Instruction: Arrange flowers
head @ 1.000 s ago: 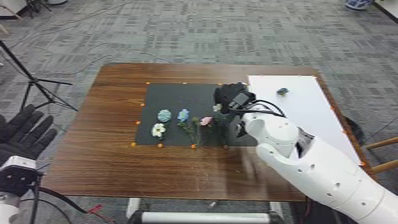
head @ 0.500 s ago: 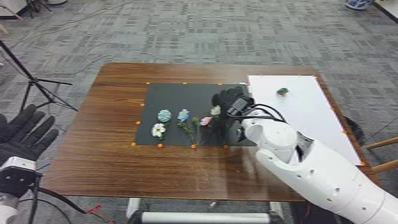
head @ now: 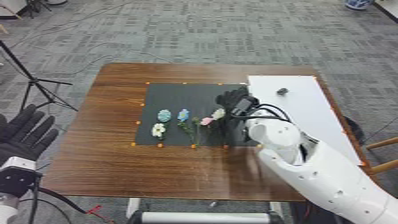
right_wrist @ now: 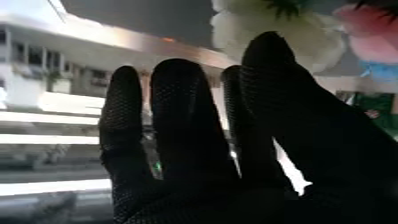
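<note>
Flowers (head: 183,115) look mostly arranged on the counter (head: 115,170): five lie on its black mat (head: 191,95). The right robot hand (head: 233,96), fingers straight and empty, is above the mat's right edge. One small dark bloom (head: 282,92), right of the mat, seems left to place.

Flowers (head: 183,114), blue, pink, white, lying on black mat (head: 182,95)

Black-gloved left hand (head: 25,141): cut off by head view's left edge. White right arm (head: 342,182): runs out of head view at the lower right corner. Small dark thing (head: 282,91) on the white sheet (head: 306,117): too small to tell. Right wrist view: pale cream flower (right_wrist: 315,46) cut off, partly behind the black-gloved right hand (head: 233,97); pink flower (right_wrist: 373,47) cut off; blue patch (right_wrist: 382,70) blurred
</note>
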Controlling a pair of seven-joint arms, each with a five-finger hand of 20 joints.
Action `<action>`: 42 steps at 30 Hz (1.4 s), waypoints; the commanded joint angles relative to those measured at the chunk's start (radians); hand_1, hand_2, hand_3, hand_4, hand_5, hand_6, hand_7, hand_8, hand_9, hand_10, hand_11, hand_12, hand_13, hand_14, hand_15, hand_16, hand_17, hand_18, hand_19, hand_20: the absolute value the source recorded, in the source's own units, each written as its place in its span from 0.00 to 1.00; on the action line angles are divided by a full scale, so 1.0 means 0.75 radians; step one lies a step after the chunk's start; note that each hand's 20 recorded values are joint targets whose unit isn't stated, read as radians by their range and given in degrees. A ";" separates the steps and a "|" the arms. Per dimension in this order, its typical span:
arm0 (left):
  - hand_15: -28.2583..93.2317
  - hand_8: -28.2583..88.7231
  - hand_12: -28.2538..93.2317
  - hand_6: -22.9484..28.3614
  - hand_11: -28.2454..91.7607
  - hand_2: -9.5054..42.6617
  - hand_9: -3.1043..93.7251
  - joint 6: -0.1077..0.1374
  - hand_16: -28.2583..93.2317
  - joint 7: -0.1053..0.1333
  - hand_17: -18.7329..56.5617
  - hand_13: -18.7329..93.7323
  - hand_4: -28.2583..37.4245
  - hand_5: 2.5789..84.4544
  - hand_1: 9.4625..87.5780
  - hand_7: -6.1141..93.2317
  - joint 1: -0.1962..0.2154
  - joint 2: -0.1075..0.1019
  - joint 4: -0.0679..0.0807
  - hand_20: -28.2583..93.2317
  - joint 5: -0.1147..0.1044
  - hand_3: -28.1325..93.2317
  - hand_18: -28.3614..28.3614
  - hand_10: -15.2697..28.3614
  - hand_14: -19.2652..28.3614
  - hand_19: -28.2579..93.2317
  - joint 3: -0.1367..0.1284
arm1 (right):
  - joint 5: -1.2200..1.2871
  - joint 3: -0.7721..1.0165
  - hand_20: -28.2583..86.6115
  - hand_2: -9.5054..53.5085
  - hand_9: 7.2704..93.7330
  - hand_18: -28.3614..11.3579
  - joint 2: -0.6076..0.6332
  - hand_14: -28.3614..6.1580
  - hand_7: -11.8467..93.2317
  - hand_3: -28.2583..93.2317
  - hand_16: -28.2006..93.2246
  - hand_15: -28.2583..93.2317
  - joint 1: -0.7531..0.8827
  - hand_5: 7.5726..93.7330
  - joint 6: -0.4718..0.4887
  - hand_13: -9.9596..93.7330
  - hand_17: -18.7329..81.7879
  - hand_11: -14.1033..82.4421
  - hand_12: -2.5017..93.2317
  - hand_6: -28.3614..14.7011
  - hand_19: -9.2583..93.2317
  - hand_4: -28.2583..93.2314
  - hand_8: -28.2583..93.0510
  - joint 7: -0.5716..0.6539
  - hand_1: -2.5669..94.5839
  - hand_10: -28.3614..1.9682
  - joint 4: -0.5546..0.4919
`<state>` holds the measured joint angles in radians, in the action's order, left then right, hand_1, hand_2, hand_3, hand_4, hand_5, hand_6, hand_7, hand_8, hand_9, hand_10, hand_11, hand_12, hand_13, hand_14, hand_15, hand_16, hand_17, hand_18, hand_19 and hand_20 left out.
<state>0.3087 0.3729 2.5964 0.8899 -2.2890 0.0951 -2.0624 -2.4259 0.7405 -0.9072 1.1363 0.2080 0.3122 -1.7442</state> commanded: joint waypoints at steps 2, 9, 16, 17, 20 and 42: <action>0.43 0.18 0.35 0.59 0.35 0.48 0.35 0.005 0.23 0.012 0.20 0.37 0.00 0.42 0.19 0.17 0.016 0.014 -0.008 0.34 -0.003 0.80 0.70 0.62 0.68 0.37 0.000 | 0.044 0.181 0.56 0.00 0.38 0.09 0.049 0.36 0.24 0.91 0.44 0.83 0.056 0.40 0.204 0.54 0.39 0.30 0.21 0.54 0.78 0.00 0.14 0.035 0.53 0.31 -0.186; 0.43 0.18 0.35 0.59 0.35 0.48 0.35 0.019 0.23 0.026 0.20 0.37 0.00 0.42 0.20 0.18 0.011 -0.014 0.004 0.34 -0.016 0.80 0.70 0.62 0.68 0.37 0.015 | -0.021 0.288 0.56 0.00 0.36 0.08 0.056 0.35 0.23 0.90 0.42 0.83 0.059 0.39 -0.019 0.54 0.40 0.28 0.20 0.53 0.78 0.00 0.15 0.158 0.52 0.28 -0.008; 0.43 0.18 0.35 0.59 0.35 0.48 0.35 -0.017 0.23 -0.011 0.20 0.37 0.00 0.42 0.20 0.18 0.033 0.002 0.002 0.34 0.019 0.80 0.70 0.62 0.68 0.37 -0.014 | 0.004 0.338 0.57 0.00 0.36 0.09 0.058 0.36 0.22 0.90 0.42 0.84 0.018 0.40 0.037 0.55 0.41 0.27 0.19 0.52 0.79 0.00 0.15 0.222 0.52 0.33 0.118; 0.43 0.18 0.35 0.59 0.35 0.48 0.35 -0.022 0.23 -0.012 0.20 0.37 0.00 0.42 0.20 0.18 0.028 0.000 0.003 0.34 0.025 0.80 0.70 0.62 0.68 0.37 -0.013 | 0.004 0.334 0.57 0.00 0.37 0.09 0.052 0.36 0.22 0.90 0.42 0.84 0.004 0.41 0.063 0.55 0.41 0.27 0.19 0.52 0.79 0.00 0.15 0.228 0.52 0.33 0.142; 0.43 0.18 0.35 0.59 0.35 0.47 0.35 -0.025 0.23 -0.006 0.20 0.37 0.00 0.42 0.20 0.18 0.025 -0.012 0.002 0.34 0.023 0.80 0.70 0.62 0.68 0.37 -0.009 | 0.018 0.298 0.57 0.00 0.37 0.09 0.030 0.36 0.22 0.90 0.42 0.84 -0.048 0.42 0.092 0.55 0.41 0.27 0.18 0.52 0.79 0.00 0.15 0.236 0.52 0.34 0.231; 0.43 0.18 0.35 0.59 0.35 0.47 0.35 0.012 0.23 0.047 0.20 0.37 0.00 0.43 0.20 0.18 0.030 -0.029 -0.003 0.34 -0.004 0.80 0.70 0.62 0.68 0.37 0.035 | 0.013 0.156 0.56 0.00 0.42 0.14 0.011 0.51 0.26 0.86 0.48 0.79 -0.186 0.46 -0.081 0.61 0.43 0.29 0.15 0.59 0.79 0.00 0.13 0.115 0.56 0.51 0.515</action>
<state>0.3022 0.3830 2.6099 0.8718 -2.2844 0.1051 -2.0462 -2.3901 0.8922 -0.8920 1.0362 0.2352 0.3832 -1.4026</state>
